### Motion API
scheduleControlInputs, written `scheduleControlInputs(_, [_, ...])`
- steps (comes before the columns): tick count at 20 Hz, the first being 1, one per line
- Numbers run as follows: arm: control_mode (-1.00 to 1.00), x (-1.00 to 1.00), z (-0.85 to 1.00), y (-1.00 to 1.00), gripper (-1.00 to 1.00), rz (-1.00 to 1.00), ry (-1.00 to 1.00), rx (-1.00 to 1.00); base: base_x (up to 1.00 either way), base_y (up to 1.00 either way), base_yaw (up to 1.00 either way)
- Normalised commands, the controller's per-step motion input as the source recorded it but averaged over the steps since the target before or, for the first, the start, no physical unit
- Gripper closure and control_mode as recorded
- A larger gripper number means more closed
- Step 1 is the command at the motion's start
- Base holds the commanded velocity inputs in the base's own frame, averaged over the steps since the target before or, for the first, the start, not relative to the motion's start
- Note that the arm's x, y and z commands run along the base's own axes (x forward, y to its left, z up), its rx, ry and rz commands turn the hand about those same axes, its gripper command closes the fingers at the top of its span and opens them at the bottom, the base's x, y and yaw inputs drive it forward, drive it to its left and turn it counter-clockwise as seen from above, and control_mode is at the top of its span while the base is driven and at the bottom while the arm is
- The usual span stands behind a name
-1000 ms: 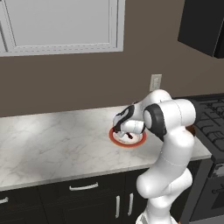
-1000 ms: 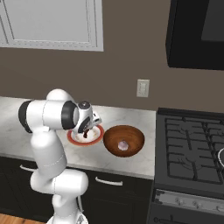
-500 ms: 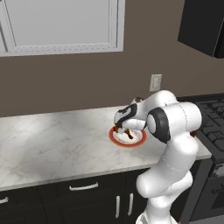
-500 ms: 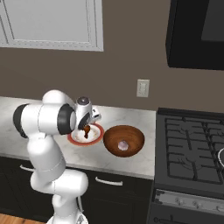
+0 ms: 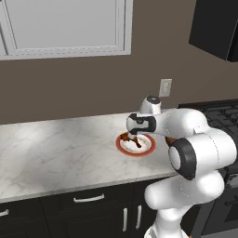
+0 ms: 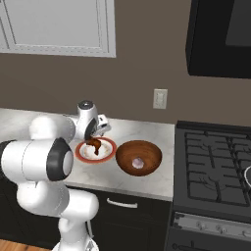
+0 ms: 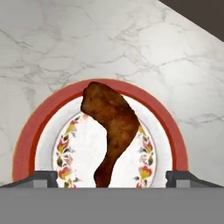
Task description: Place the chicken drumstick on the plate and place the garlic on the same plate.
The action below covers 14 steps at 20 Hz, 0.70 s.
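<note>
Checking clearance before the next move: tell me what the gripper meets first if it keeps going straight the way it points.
Probably the chicken drumstick, lying between the spread fingertips of the gripper, with the plate right beneath it; exact depth is unclear.

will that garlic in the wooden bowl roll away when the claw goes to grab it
Probably a little. The garlic looks small and rounded, so a nudge could roll it. The wooden bowl has curved walls, which should send it back to the middle. It looks firm, likely light, so a centred pinch should hold.
</note>
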Motion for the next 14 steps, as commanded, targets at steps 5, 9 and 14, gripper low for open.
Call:
scheduleControlInputs(5, [-1.00, -0.60, 0.61, -0.02, -1.00, 0.00, 0.06, -0.10, 0.00, 0.00, 0.00])
scheduleControlInputs(9, [-1.00, -0.68, 0.26, -0.16, -1.00, 0.02, 0.01, -0.15, 0.00, 0.00, 0.00])
scheduleControlInputs(14, [-1.00, -0.94, 0.05, -0.41, -1.00, 0.09, 0.00, -0.09, 0.00, 0.00, 0.00])
